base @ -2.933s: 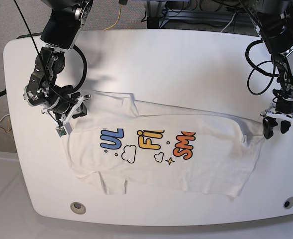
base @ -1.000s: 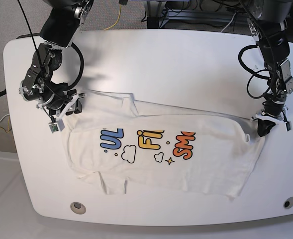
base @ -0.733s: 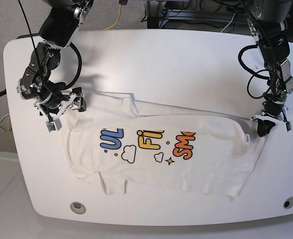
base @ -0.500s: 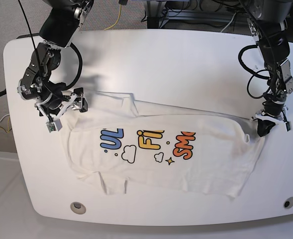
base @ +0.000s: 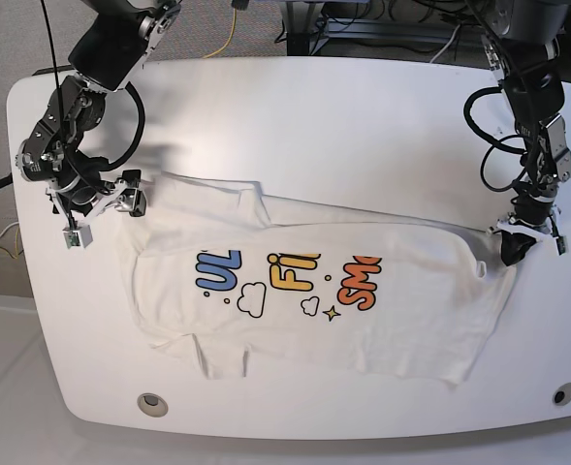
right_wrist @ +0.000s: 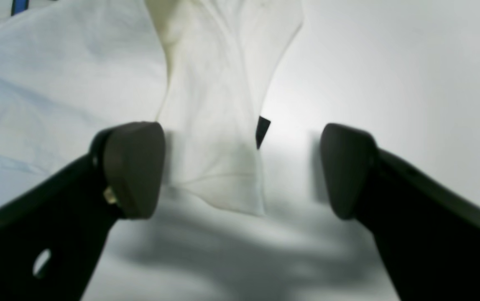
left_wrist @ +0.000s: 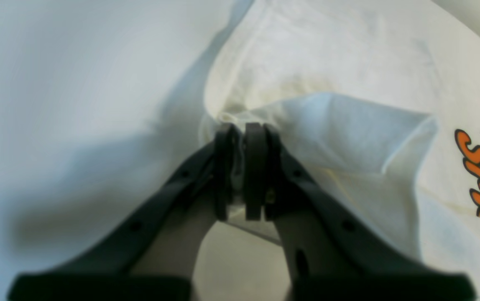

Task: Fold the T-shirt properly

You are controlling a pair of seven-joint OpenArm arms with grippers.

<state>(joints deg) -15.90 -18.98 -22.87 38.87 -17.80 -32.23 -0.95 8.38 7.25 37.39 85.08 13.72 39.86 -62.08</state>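
Left wrist view: left gripper (left_wrist: pixel 240 171) pinched tight on T-shirt (left_wrist: pixel 348 125) edge; cloth ran ahead and rightward from it.

Right wrist view: right gripper (right_wrist: pixel 240 167) spread wide, empty; sleeve tip lay between jaws, ahead.

Base view: T-shirt (base: pixel 314 291) lay lengthwise across table (base: pixel 314 107), print up. Right gripper (base: pixel 96 199) had pulled back outward off sleeve since earlier frame, jaws widened; left gripper (base: pixel 518 242) had moved down and closed on T-shirt.

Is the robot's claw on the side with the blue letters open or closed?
Open. The right gripper has its two dark pads wide apart, and a flap of the T-shirt lies loose between them, not pinched.
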